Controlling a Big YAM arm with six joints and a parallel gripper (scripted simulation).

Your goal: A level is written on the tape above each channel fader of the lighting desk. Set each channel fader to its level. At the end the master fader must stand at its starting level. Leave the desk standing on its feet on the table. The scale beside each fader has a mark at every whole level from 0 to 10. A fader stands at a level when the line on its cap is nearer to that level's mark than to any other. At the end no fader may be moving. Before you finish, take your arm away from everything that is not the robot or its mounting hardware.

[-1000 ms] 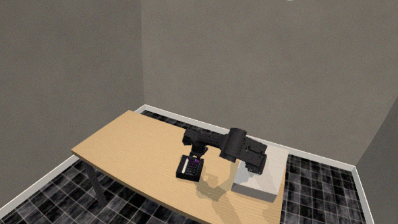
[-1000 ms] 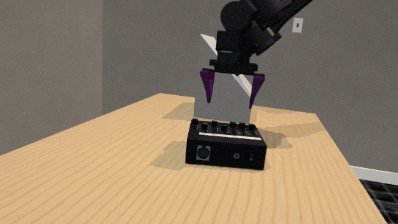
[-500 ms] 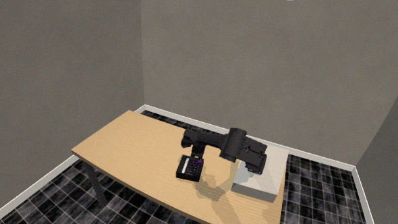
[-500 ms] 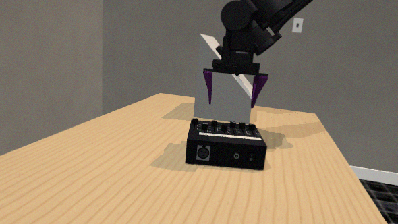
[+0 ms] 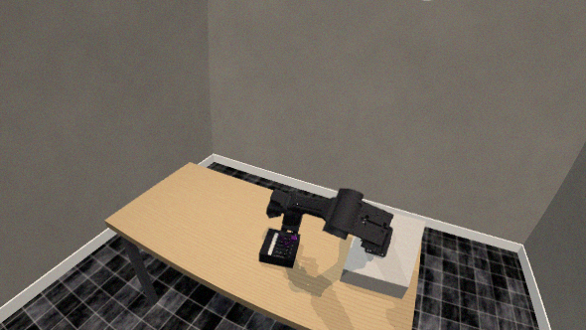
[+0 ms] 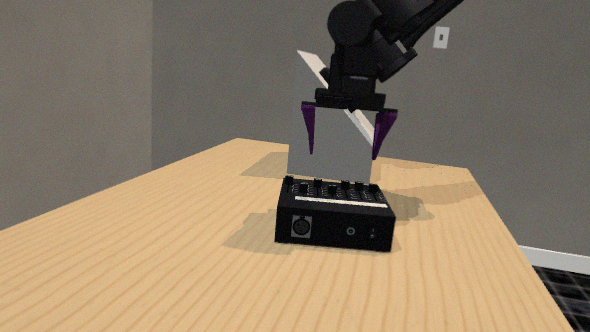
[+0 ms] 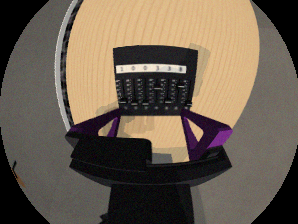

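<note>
The lighting desk [image 5: 276, 251] [image 6: 334, 225] [image 7: 152, 56] is a small black box standing on its feet on the wooden table [image 5: 199, 214] [image 6: 150, 240] [image 7: 165, 25]. A white tape strip [image 7: 151, 68] [image 6: 340, 201] with small digits runs across its top; the digits are too small to read surely. Several faders [image 7: 150, 92] sit in a row below the tape. Most caps sit low near the desk's near edge, and two caps stand higher. My gripper [image 6: 342, 152] [image 7: 150, 111] [image 5: 288, 241] has purple fingers, is open wide and empty, and hangs straight above the fader row, not touching it.
The arm's pale grey base block [image 5: 392, 258] [image 6: 325, 145] stands on the table's right end, behind the desk in the exterior view. The table edges drop to a tiled floor [image 5: 74, 293]. Walls stand close behind the table.
</note>
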